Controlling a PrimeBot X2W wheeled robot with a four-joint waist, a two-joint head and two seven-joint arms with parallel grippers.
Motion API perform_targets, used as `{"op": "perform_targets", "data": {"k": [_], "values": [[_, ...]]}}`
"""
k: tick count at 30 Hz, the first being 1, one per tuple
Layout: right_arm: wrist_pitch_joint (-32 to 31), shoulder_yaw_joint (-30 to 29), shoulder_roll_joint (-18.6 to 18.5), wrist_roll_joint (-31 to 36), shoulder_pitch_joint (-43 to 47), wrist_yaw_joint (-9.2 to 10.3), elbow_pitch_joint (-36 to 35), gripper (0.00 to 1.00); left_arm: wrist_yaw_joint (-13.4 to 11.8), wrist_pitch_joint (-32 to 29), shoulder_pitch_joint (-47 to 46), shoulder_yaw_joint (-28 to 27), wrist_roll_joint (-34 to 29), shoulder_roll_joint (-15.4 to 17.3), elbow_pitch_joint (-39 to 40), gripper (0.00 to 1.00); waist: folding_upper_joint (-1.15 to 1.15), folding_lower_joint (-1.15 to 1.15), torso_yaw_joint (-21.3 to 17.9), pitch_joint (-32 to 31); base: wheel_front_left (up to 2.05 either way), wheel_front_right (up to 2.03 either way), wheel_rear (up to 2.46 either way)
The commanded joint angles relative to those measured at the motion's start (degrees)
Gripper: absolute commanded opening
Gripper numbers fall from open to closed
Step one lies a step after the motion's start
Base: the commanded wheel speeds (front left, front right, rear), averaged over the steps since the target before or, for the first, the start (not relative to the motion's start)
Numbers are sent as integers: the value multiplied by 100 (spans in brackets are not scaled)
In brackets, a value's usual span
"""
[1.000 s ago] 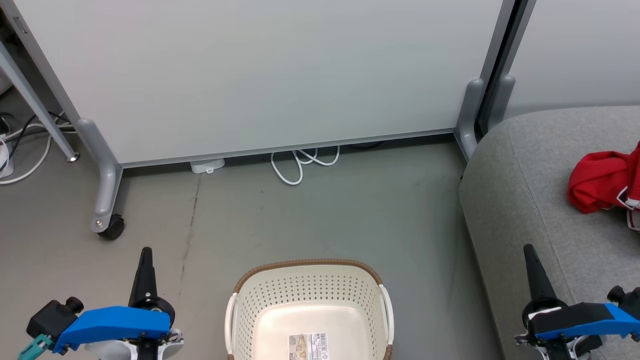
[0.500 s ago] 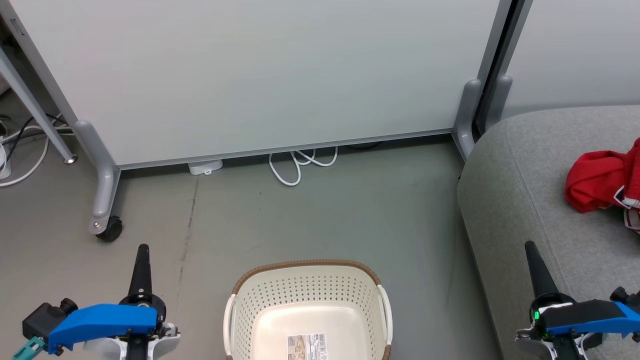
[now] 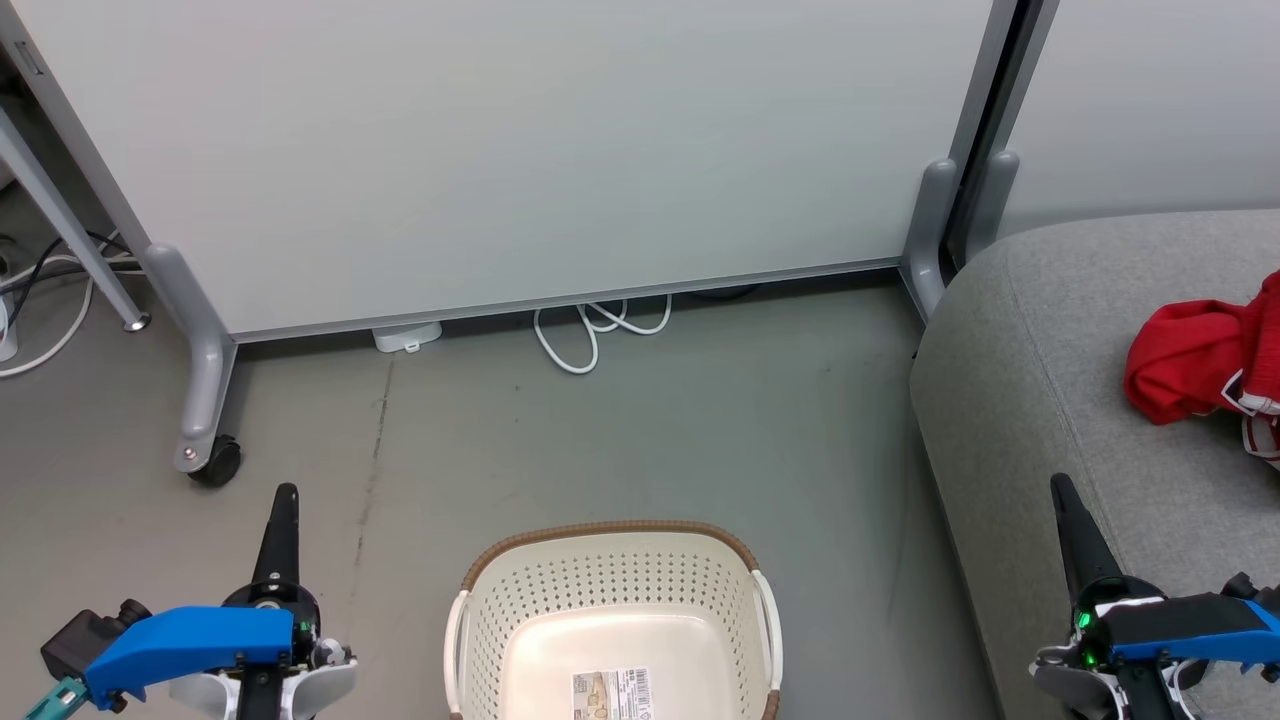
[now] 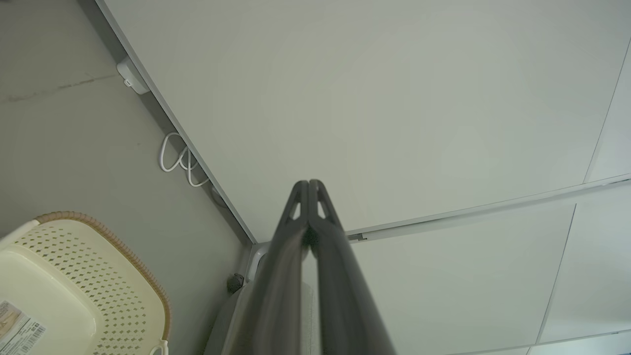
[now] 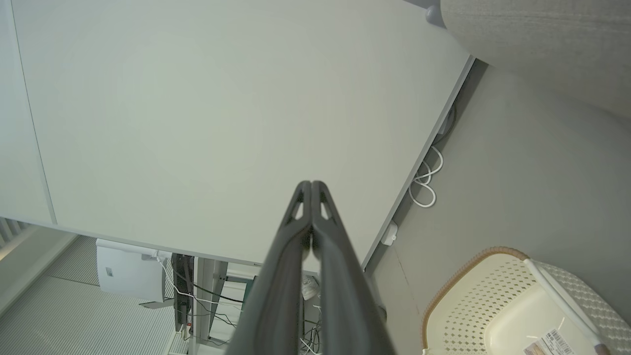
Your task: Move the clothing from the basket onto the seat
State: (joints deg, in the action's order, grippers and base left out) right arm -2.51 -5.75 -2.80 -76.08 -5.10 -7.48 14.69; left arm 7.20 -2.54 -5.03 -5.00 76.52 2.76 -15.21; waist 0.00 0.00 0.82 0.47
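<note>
Bare floor [image 3: 700, 430] lies open between basket [image 3: 610, 527] and panel [image 3: 500, 150]. The sofa [image 3: 1010, 400] blocks the right. A panel leg [image 3: 205, 390] and cable [image 3: 600, 322] sit at the back.

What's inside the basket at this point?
On the bare cream floor of the basket lies a printed label; the red clothing sits on the seat. The basket's near end is cut off by the picture edge.

The head camera looks steeply down on the floor [image 3: 700, 430], with the basket [image 3: 610, 524] at the bottom edge. Wrist cameras sight low along the left claw [image 4: 308, 182] and right claw [image 5: 312, 183] toward the panel [image 3: 520, 150], from either side. All three share basket and cable [image 3: 612, 318].
</note>
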Motion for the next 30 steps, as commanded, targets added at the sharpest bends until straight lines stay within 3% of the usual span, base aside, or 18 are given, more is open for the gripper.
{"op": "perform_targets", "data": {"k": [1, 30], "values": [[-41, -13, -14, -138, -92, -2, -49, 0, 37, -40, -118, -42, 128, 17, 57, 0, 0, 0, -3, -1, 0, 0, 0], [-378, -80, -15, -1474, -138, -2, -73, 0, 48, -378, -148, -150, 1427, 18, 123, 0, 0, 0, -71, -25, 0, 0, 0]]}}
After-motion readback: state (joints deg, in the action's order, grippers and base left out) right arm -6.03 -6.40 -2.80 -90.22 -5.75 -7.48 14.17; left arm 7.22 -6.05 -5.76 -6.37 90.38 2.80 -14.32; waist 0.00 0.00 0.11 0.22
